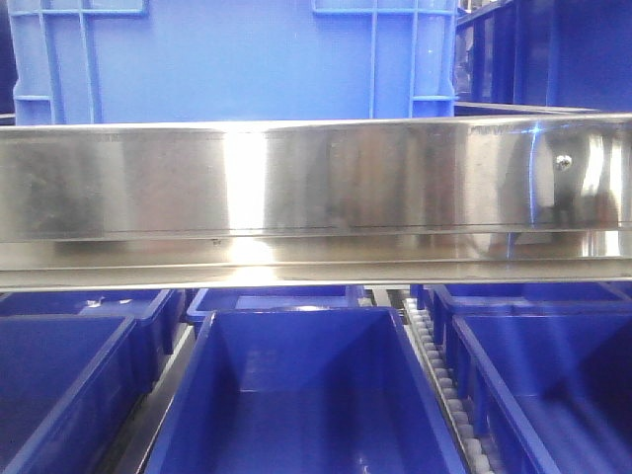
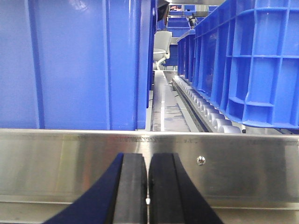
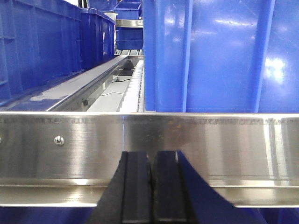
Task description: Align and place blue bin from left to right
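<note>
Left wrist view: steel rail (image 2: 243,163) bars 6 o'clock, the blue bin (image 2: 70,65) walls off 10 o'clock, crates (image 2: 252,60) fill 2 o'clock. 1 narrow lane (image 2: 163,105) lies open at 12 o'clock.

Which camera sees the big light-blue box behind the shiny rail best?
The front-facing view: the blue bin shows nearly its whole width there, with ribs near both ends, above the steel rail. Each wrist view is so close that it shows only one stretch of wall and one corner.
</note>
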You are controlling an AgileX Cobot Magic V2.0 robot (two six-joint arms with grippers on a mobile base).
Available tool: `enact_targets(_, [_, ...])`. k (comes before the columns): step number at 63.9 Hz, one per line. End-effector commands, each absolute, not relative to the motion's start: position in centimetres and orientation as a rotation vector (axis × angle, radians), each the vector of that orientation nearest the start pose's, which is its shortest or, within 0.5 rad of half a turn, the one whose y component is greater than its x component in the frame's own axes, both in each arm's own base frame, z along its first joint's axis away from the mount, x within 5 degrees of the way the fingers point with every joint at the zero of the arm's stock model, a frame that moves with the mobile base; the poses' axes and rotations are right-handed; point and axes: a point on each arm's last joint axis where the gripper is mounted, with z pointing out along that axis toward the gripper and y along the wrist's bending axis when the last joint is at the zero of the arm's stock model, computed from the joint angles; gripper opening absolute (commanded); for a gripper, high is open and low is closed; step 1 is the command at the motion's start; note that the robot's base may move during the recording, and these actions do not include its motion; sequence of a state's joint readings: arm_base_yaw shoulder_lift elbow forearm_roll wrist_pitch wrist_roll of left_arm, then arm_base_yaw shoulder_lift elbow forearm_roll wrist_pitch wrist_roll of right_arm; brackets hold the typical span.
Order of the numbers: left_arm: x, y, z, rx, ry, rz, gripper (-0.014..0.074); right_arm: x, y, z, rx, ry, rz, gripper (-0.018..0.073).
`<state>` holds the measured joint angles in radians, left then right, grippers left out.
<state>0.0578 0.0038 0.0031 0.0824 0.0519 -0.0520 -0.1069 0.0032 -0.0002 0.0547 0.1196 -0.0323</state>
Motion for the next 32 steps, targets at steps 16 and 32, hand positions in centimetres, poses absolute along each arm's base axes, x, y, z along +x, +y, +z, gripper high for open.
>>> enact_targets(16, [5.63,0.31,20.99,-0.024,1.52,0.062,0.0013,5.62,-0.55,20.44,0.089,1.579,-0.07,-0.0079])
enact_targets(32, [5.6,0.28,21.38,-0.021,1.477,0.06,0.0013,5.62,-0.55,20.44,0.089,1.579,-0.07,-0.0079])
